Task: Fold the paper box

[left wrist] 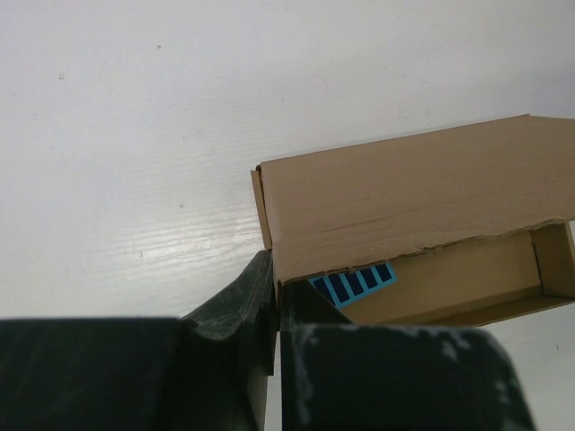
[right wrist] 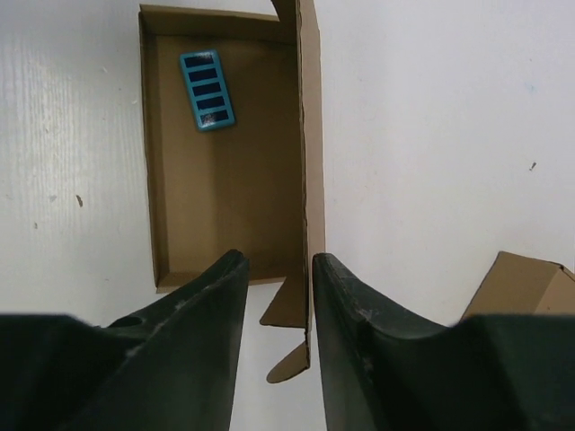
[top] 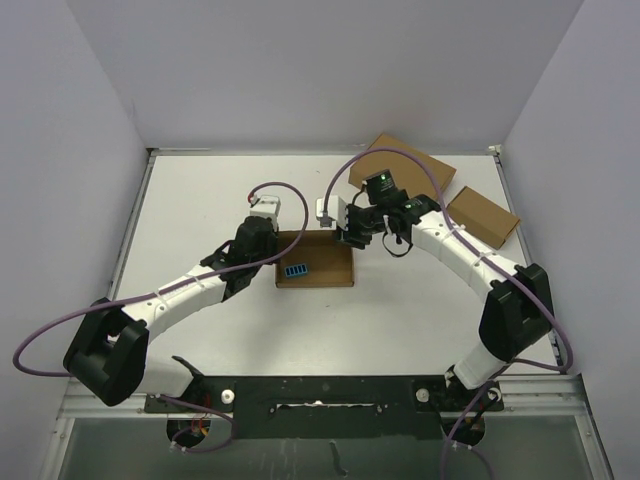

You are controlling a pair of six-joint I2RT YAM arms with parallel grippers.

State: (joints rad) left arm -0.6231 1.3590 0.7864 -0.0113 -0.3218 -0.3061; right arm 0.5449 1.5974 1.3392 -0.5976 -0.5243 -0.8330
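The left gripper [left wrist: 275, 289] is clamped on the paper box [left wrist: 404, 193] at the corner just ahead of it, the right gripper [right wrist: 278, 262] straddles the upright lid [right wrist: 310, 135] with jaws apart, so the base looks formed while closing and tucking the lid remain.

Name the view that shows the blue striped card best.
Right wrist: the card lies whole and unblocked on the floor of the box. Left wrist shows only part of it, the rest hidden behind a box wall. Top external shows it whole but tiny.
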